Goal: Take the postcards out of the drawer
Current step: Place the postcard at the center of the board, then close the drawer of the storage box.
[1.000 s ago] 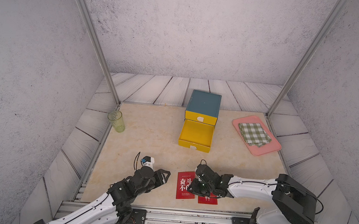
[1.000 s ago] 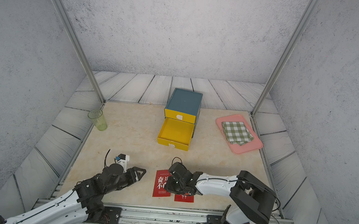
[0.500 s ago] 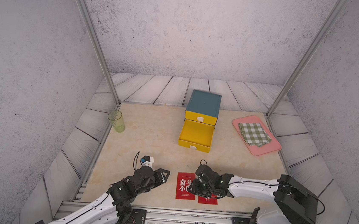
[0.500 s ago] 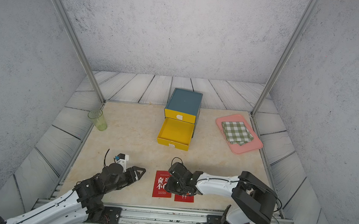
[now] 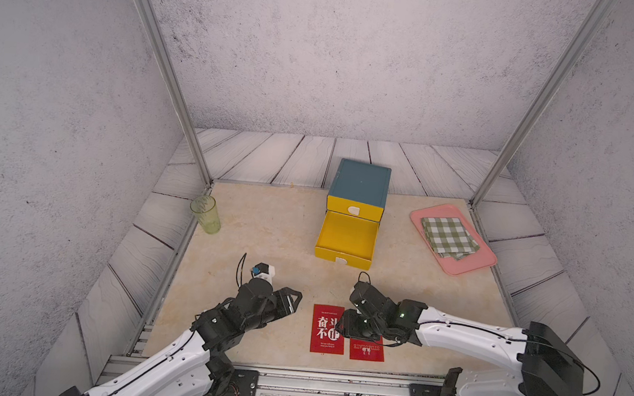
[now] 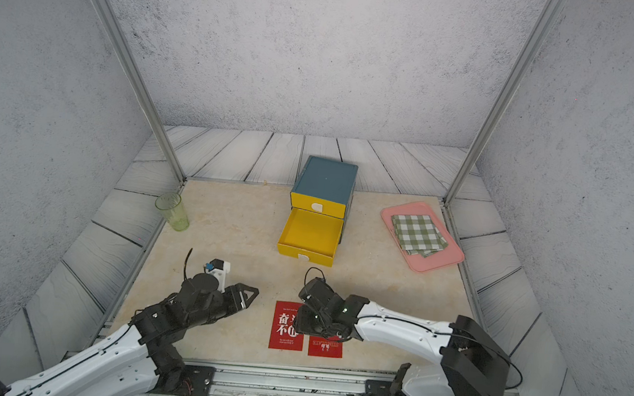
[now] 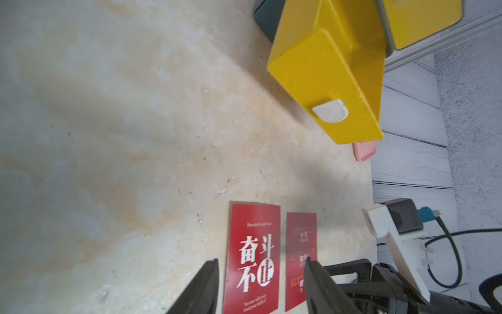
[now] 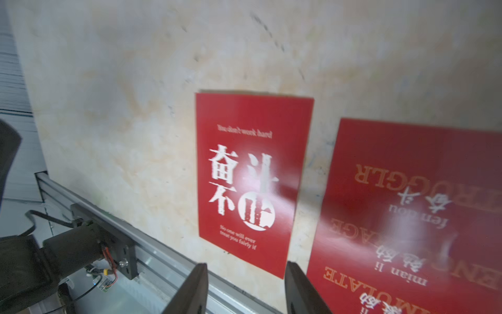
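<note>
Two red postcards lie flat side by side near the table's front edge: one with large white characters (image 5: 328, 329) (image 6: 286, 327) (image 7: 252, 258) (image 8: 252, 176), the other (image 5: 366, 351) (image 6: 325, 348) (image 7: 300, 244) (image 8: 407, 204) to its right, partly under my right arm. My right gripper (image 5: 343, 326) (image 6: 298, 324) (image 8: 247, 265) hovers low over them, open, with nothing between its fingers. My left gripper (image 5: 294, 301) (image 6: 250, 297) (image 7: 260, 261) hovers open just left of the cards, holding nothing. The yellow drawer (image 5: 345, 236) (image 6: 310, 231) is pulled out of the blue-topped cabinet (image 5: 360, 181), and its inside looks bare.
A green cup (image 5: 205, 214) stands at the table's left edge. At the right, a pink tray (image 5: 458, 270) carries a green-checked folded cloth (image 5: 448, 237). A metal rail (image 5: 330, 384) runs along the front edge just in front of the cards. Frame posts stand at the back corners.
My right gripper's jaws have spread apart over the left-hand postcard, which lies flat on the table. The left arm has moved up a little.
</note>
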Controlling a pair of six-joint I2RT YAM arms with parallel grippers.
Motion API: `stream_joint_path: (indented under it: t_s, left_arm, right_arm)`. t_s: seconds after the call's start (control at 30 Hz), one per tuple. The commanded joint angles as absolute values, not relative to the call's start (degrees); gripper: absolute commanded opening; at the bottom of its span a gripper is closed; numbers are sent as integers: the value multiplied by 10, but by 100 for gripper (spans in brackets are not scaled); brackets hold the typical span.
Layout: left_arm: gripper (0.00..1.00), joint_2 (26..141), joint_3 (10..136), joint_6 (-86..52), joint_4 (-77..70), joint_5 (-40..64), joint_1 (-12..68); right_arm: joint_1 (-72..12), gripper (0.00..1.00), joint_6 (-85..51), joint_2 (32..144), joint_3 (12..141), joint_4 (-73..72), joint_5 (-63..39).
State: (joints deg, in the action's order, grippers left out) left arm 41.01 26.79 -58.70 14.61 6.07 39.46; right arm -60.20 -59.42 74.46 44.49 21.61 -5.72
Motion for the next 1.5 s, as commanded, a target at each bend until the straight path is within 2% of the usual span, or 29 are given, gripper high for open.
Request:
stream_joint_path:
  t_s: [0.0,0.13,0.23,0.43,0.57,0.93,1.47]
  left_arm:
    - [56,479,383,-471,145,145,343]
    - [56,633,572,-359,171,220,303]
    - [56,748,710,-313,176,254,287]
    - [57,952,955,-299,136,356,259]
    - [57,1064,1071,-303,124,396,257]
    - [59,1254,1263,-319,127,446,254]
    - [59,1306,1288,-315,160,443,252]
  right_arm:
    - [-602,50,-515,680,489,289,35]
    - [-579,50,-440,651,510,292,106]
    - [-540,50,-395,655,519,281,121]
    - [-485,49,-319,718,539,232,114]
    - [-467,49,-294,774,558,205,100]
    - [-436,46,-282,862,576,134,88]
    - [-407,40,-264,902,595,95,81]
